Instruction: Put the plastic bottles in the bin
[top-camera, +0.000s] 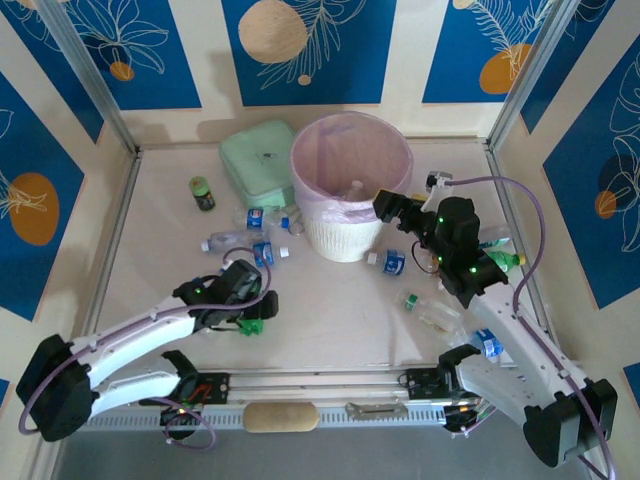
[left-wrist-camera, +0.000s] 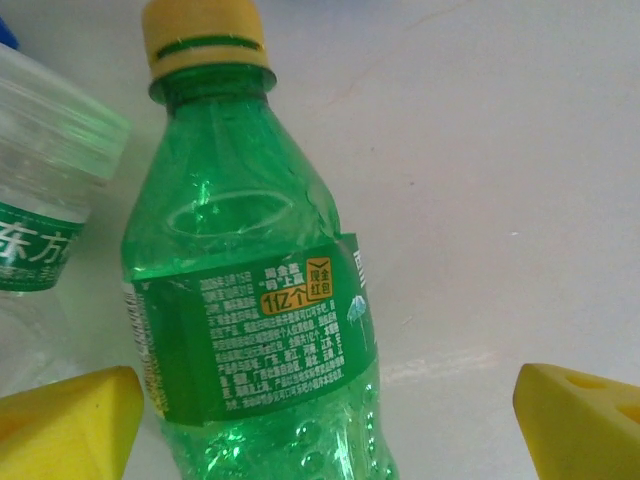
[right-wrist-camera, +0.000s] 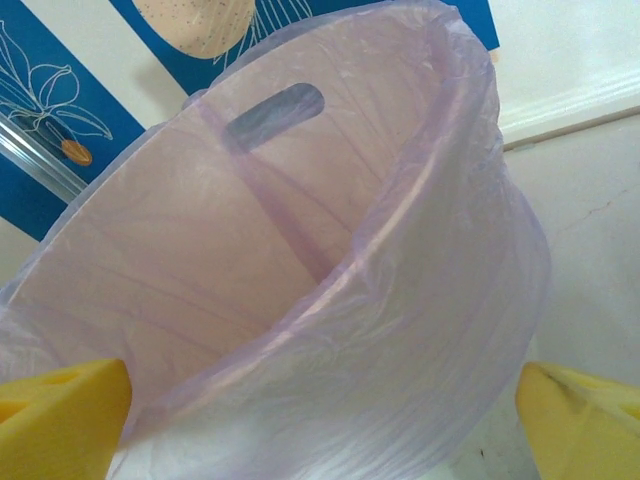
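Note:
A green plastic bottle (left-wrist-camera: 250, 340) with a yellow cap lies on the table between my left gripper's yellow fingertips (left-wrist-camera: 70, 425), close to the left one, with a gap to the right one. The left gripper (top-camera: 258, 305) is open, low over this bottle (top-camera: 250, 326). Several small clear plastic bottles (top-camera: 255, 218) lie left of the bin, and more (top-camera: 392, 262) lie to its right. The white bin (top-camera: 345, 235) with its pink liner (right-wrist-camera: 300, 250) stands mid-table. My right gripper (top-camera: 385, 207) hangs open at the bin's right rim, holding nothing.
A mint-green square box (top-camera: 258, 160) sits behind the bin on the left, with a dark jar with a green lid (top-camera: 203, 193) beside it. A clear bottle with a green label (left-wrist-camera: 40, 200) lies just left of the green one. Walls close in the table.

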